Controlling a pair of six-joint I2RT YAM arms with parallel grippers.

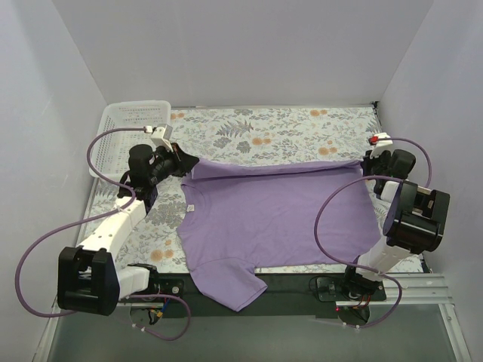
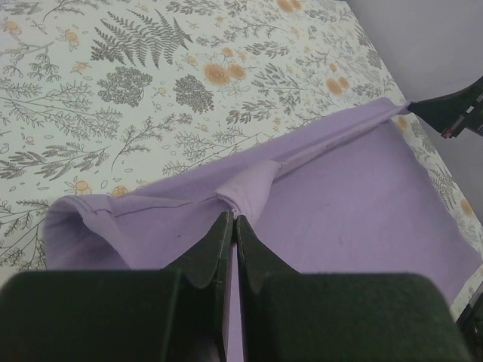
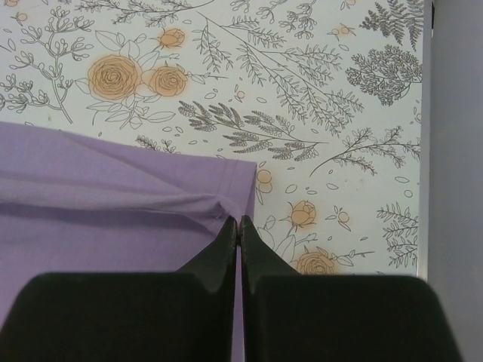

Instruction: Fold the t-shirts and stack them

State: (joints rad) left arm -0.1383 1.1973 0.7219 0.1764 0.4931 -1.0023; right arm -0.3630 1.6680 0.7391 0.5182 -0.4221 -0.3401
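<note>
T-shirt (image 1: 279,219), lavender, short-sleeved, one item.
Near: one sleeve (image 1: 230,285) droops over the front edge of the bench (image 1: 264,128).
Middle: body spread flat on the floral cover, neck label (image 1: 191,207) to the left.
Far: left gripper (image 2: 231,220), jaws clamped on a bunched fold at the far left corner; right gripper (image 3: 238,221), jaws clamped on the far right hem corner.
Beyond, left: white basket (image 1: 124,128).
Handling, judged: light, limp, wrinkles readily; best taken by corners and seams, both ends together.
</note>
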